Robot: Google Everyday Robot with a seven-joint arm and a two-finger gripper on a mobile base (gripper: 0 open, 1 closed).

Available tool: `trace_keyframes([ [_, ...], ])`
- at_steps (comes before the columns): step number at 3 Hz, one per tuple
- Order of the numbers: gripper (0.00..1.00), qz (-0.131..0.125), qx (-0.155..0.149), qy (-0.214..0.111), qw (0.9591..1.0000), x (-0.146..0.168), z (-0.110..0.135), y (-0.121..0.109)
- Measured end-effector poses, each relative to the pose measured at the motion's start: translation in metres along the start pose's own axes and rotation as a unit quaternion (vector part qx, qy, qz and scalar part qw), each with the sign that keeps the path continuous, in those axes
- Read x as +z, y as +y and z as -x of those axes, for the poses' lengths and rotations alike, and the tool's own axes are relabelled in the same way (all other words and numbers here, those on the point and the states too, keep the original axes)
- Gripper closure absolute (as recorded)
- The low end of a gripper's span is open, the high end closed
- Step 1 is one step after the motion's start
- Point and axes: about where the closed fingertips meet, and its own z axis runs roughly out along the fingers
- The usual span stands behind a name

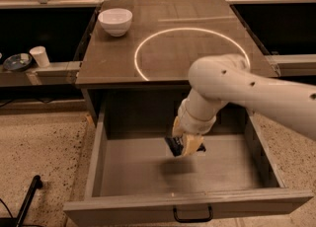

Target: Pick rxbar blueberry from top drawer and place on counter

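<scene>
The top drawer (95,164) stands pulled open below the counter (111,56), its black handle (192,215) at the front. My gripper (185,145) hangs inside the drawer, raised above its floor, with the white arm reaching in from the right. It is shut on the rxbar blueberry (173,147), a dark flat bar that pokes out on both sides of the tan fingers (191,143). A blurred shadow lies on the drawer floor below it. The counter bears a bright ring of light (139,46).
A white bowl (115,21) sits at the counter's back left corner. A white cup (39,56) and a dark dish (17,62) stand on the low shelf at left. A black pole (27,201) lies on the speckled floor at bottom left.
</scene>
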Motion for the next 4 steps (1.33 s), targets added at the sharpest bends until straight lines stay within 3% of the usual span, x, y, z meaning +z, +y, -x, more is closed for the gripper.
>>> trace_keyframes([
  [1, 1.0, -0.003, 0.013, 0.034, 0.9993, -0.061, -0.019, -0.031],
  [2, 1.0, -0.009, 0.045, 0.082, 0.9956, -0.12, -0.044, -0.061],
  [3, 1.0, -0.006, 0.101, 0.098, 0.99, -0.158, -0.082, -0.081],
  [4, 1.0, -0.011, 0.181, 0.073, 0.9808, -0.168, -0.123, -0.1],
])
